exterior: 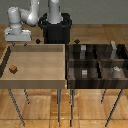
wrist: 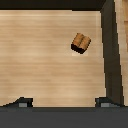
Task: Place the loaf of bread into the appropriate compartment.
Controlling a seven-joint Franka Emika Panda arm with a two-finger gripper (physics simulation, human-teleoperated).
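Note:
The loaf of bread [exterior: 13, 69] is a tiny orange-brown lump on the floor of the pale-wood tray [exterior: 35, 80], near the wall at the exterior view's left. In the wrist view the loaf of bread [wrist: 80, 43] lies on pale wood beside a dark wall, some way off from the fingertips [wrist: 22, 102]. My gripper [exterior: 18, 40] hangs above the tray's back corner at the exterior view's left, and in the wrist view the gripper [wrist: 65, 102] is open and empty. The dark brown bin [exterior: 97, 61] at the exterior view's right has four alike compartments.
Small grey-white blocks sit in the bin's sections, one at the back [exterior: 82, 49] and one at the front [exterior: 116, 70] among them. The robot's black base [exterior: 56, 30] stands behind the tray. Both containers stand on thin metal legs.

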